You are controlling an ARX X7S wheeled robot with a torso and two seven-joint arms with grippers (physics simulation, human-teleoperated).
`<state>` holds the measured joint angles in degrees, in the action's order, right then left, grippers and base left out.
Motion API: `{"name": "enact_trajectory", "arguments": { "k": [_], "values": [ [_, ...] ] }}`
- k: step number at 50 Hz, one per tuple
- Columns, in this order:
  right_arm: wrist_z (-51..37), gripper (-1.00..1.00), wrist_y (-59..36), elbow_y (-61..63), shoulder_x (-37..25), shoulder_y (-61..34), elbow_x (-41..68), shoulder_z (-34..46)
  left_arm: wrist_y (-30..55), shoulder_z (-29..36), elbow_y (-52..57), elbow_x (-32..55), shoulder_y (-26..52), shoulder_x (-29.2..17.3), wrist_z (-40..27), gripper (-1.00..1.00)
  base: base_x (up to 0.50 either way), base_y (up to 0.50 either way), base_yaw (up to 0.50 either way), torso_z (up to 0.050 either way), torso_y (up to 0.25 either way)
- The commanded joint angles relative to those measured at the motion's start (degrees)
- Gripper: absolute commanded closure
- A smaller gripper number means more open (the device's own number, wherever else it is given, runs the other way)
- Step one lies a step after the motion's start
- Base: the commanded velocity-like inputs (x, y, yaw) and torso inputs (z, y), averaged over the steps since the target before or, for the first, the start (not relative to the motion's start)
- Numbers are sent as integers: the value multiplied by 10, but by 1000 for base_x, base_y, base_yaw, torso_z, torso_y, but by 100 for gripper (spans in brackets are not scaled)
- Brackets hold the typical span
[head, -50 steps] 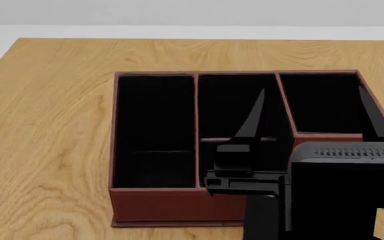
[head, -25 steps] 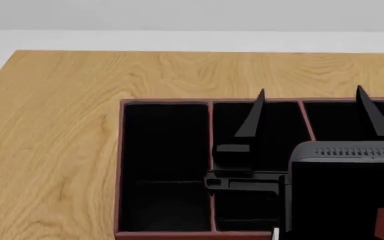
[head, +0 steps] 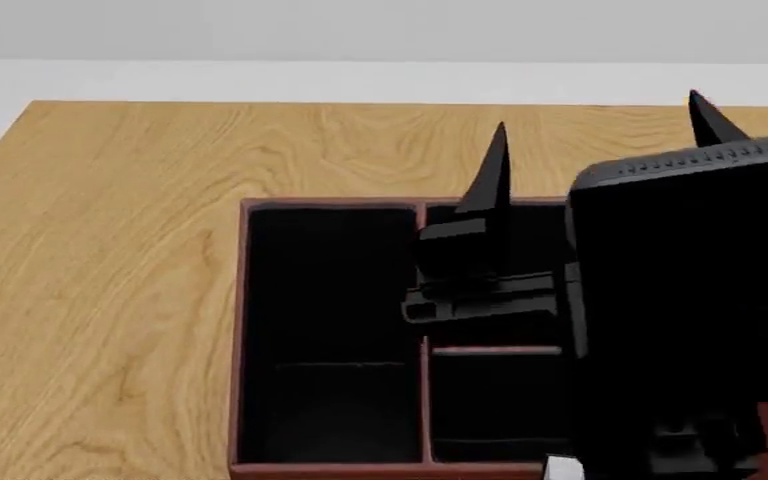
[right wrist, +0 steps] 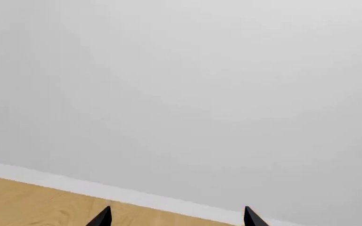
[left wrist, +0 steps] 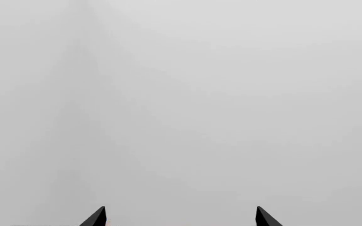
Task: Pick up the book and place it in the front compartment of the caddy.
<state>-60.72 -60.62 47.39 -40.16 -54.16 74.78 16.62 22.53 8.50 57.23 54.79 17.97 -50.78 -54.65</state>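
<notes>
The right pincer (head: 598, 145) hangs above the caddy (head: 240, 330) with its two tips spread wide and nothing between them. Beneath and around it lie the caddy's black sections on the bench (head: 117, 250). The left pincer (left wrist: 179, 217) shows only two parted tips against blank grey, also empty. The book cannot be made out with certainty in any view; it may sit inside a dark section or behind the arm. Judging by the raised, empty pincer, placing may be finished or the pick not begun; next, find the book.
</notes>
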Motion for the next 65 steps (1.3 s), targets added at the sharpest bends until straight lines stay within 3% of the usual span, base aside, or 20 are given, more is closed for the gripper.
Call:
{"name": "enact_trajectory", "arguments": {
  "k": [1, 11, 20, 26, 29, 33, 38, 43, 47, 51, 65],
  "values": [
    [1, -100, -121, -156, -26, -257, 268, 41, -11, 3, -6, 1, -2, 1, 8, -100, 0, 0, 0, 0, 0],
    [96, -100, -283, -390, 9, -500, 338, 178, -15, 5, -6, 3, 0, 1, 8, -100, 0, 0, 0, 0, 0],
    [454, -100, -292, -482, 36, -708, 210, 501, -20, 5, -3, 5, -1, -1, 8, -100, 0, 0, 0, 0, 0],
    [666, -100, -282, -485, 67, -798, 126, 636, -25, 8, -4, 4, -1, 0, 11, -100, 0, 0, 0, 0, 0],
    [789, -100, -293, -459, 78, -808, 37, 654, -25, 10, -6, 3, -1, 2, 13, -100, 0, 0, 0, 0, 0],
    [1012, -100, -294, -423, 97, -808, -183, 715, -27, 7, 0, 7, -2, -3, 9, -100, 0, 0, 0, 0, 0],
    [1172, -100, -294, -408, 109, -808, -346, 756, -36, -2, 3, 7, -13, -11, 7, -100, 0, 0, 0, 0, 0],
    [1266, -100, -293, -385, 103, -808, -445, 795, -40, -2, 4, 7, -14, -13, 5, -100, 0, 0, 0, 0, 0],
    [1275, -100, -291, -378, 103, -802, -450, 817, -43, -3, 4, 7, -16, -15, 4, -100, 0, 0, 0, 0, 0],
    [1428, -100, -270, -343, 54, -807, -590, 835, -43, -1, 3, 6, -15, -15, 3, -100, 0, 0, 0, 0, 0],
    [1392, -100, -263, -372, 123, -707, -588, 823, -52, -2, 3, 5, -20, -21, 2, -100, 0, 0, 0, 0, 0]
  ]
}}
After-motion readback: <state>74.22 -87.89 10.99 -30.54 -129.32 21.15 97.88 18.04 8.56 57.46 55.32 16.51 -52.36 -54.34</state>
